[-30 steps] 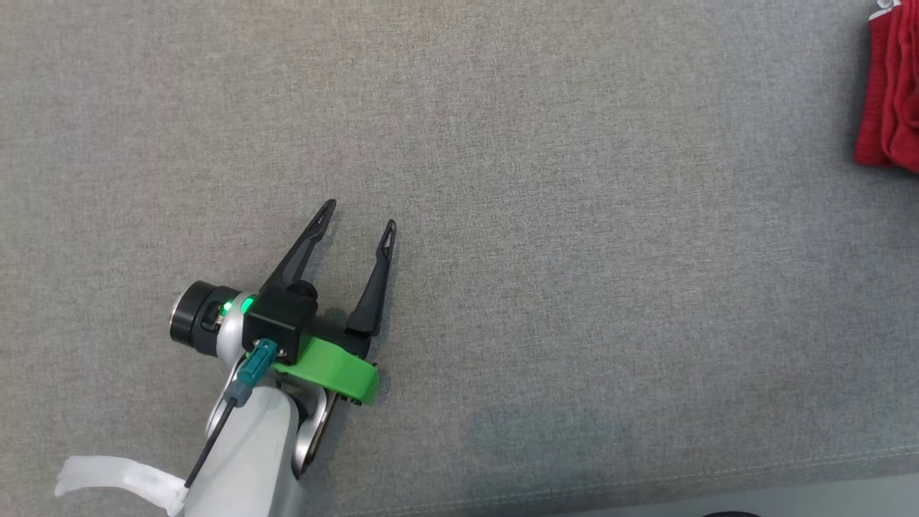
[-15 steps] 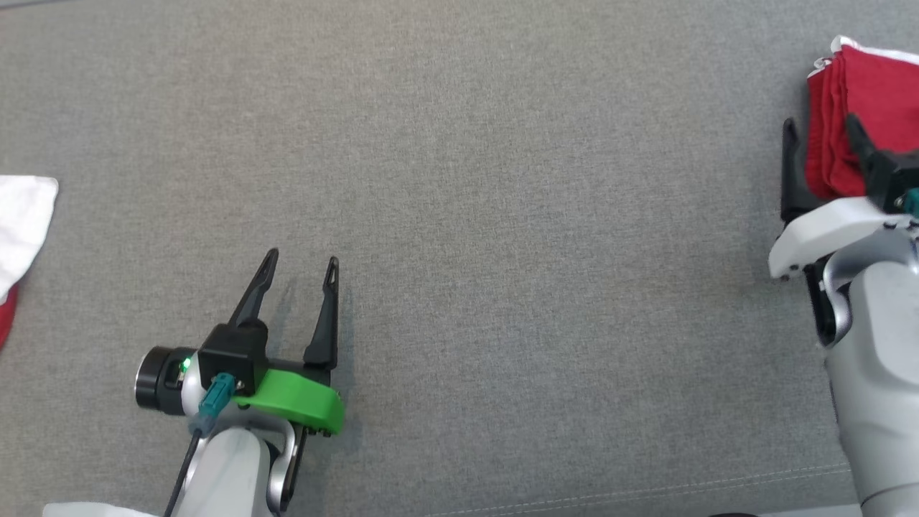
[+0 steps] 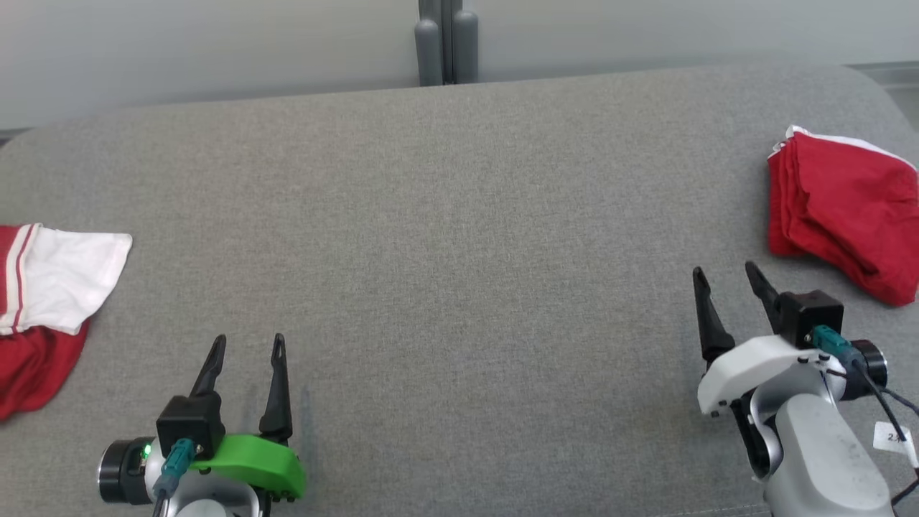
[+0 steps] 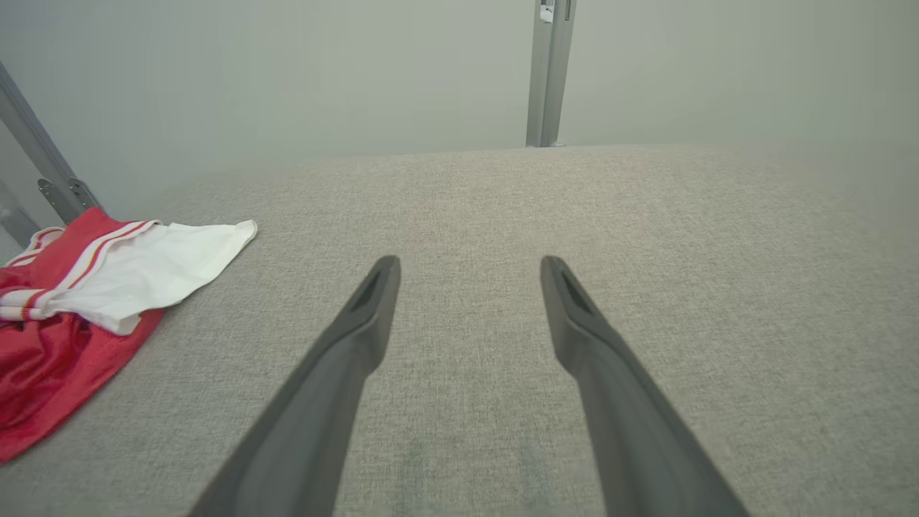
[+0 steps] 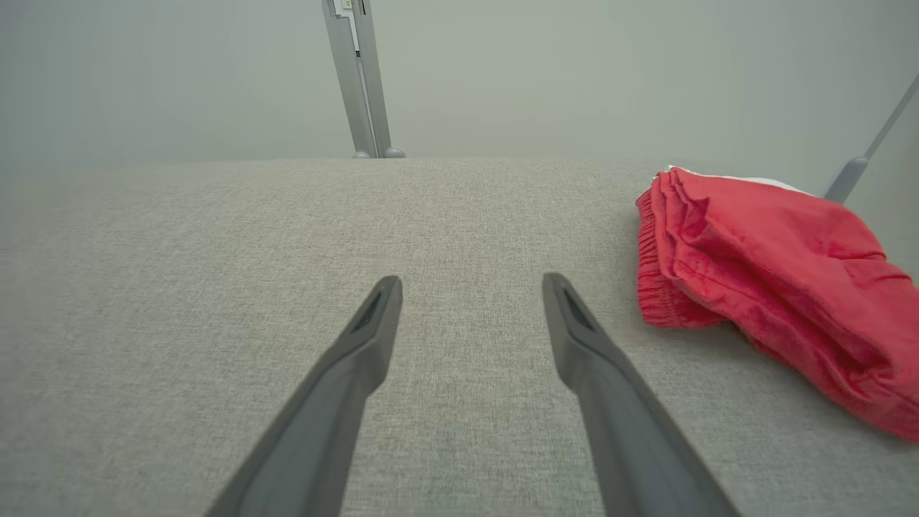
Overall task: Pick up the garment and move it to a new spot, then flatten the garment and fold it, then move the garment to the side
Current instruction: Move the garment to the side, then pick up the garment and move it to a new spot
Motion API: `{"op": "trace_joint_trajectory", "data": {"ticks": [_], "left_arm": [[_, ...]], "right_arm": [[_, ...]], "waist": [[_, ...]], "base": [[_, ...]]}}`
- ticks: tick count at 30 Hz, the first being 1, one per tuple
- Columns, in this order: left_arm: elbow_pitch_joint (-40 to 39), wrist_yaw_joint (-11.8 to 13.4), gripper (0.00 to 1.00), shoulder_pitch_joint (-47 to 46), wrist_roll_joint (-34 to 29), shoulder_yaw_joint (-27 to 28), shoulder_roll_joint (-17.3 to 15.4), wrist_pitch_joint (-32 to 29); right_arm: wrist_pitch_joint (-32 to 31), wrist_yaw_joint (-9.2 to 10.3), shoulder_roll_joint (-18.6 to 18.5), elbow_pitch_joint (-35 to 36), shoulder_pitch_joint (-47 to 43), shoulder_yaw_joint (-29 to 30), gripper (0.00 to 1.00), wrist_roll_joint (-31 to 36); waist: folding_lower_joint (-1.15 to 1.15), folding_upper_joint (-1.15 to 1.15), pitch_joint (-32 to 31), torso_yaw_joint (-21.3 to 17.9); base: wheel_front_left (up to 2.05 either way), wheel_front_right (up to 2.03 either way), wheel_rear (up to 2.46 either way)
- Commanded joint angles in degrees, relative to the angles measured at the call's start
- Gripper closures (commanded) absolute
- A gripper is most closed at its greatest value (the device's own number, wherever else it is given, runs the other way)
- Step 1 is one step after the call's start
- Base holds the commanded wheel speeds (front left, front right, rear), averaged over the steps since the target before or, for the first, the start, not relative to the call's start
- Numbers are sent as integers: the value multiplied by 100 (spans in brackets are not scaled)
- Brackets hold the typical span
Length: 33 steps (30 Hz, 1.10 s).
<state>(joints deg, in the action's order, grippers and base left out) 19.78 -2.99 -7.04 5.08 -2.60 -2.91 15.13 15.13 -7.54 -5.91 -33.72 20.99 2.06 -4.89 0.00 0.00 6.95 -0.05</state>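
A folded red garment [image 3: 836, 205] lies at the right end of the grey cloth-covered table [image 3: 459, 237]; it also shows as the red garment [image 5: 775, 280] in the right wrist view. My right gripper [image 3: 724, 269] is open and empty, a little nearer than the garment and to its left, apart from it. A crumpled red and white garment [image 3: 50, 287] lies at the left edge, seen too as the red and white garment [image 4: 93, 287]. To its right, my left gripper [image 3: 248, 337] stands open over bare cloth. Both pairs of jaws, left gripper [image 4: 468, 262] and right gripper [image 5: 470, 280], hold nothing.
A grey upright post [image 3: 446, 39] stands behind the table's far edge against a pale wall. A slanted metal strut [image 4: 43, 172] rises behind the left garment. The table's far corners are rounded.
The head camera has tilted up, so the whole picture shifted. My right gripper, which had its fingers at the folded red garment's edge, now stands drawn back and apart from it.
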Motion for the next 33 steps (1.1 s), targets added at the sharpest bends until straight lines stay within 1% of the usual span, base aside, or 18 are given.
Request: {"op": "trace_joint_trajectory", "data": {"ticks": [1, 9, 16, 21, 24, 29, 33], "left_arm": [[31, 23, 0, 109, -15, 44, -7, 1], [101, 59, 0, 393, 35, 214, -7, 2], [109, 43, 0, 455, -35, 287, -5, 1], [68, 47, 0, 413, -26, 270, -5, 1], [77, 59, 0, 381, 13, 230, -5, 2], [162, 113, 0, 393, 30, 210, -8, 1], [181, 139, 0, 455, -16, 332, -8, 1]], "right_arm": [[1, 11, 24, 38, -150, -19, 0, 43], [1, 11, 176, 291, -571, -105, 0, 122], [1, 11, 234, 420, -723, -68, 0, 127], [2, 11, 253, 476, -775, -68, 0, 144], [1, 11, 256, 521, -771, -93, 0, 122], [2, 11, 262, 551, -769, -166, 0, 42], [1, 11, 274, 552, -798, -236, 0, 0]], "waist": [[0, 0, -366, 54], [0, 0, -680, 39], [0, 0, -755, 16], [0, 0, -733, 105], [0, 0, -704, 301], [0, 0, -683, 971], [0, 0, -684, 1499]], "base": [[0, 0, 0], [0, 0, 0], [0, 0, 0], [0, 0, 0], [0, 0, 0], [0, 0, 0], [0, 0, 0]]}}
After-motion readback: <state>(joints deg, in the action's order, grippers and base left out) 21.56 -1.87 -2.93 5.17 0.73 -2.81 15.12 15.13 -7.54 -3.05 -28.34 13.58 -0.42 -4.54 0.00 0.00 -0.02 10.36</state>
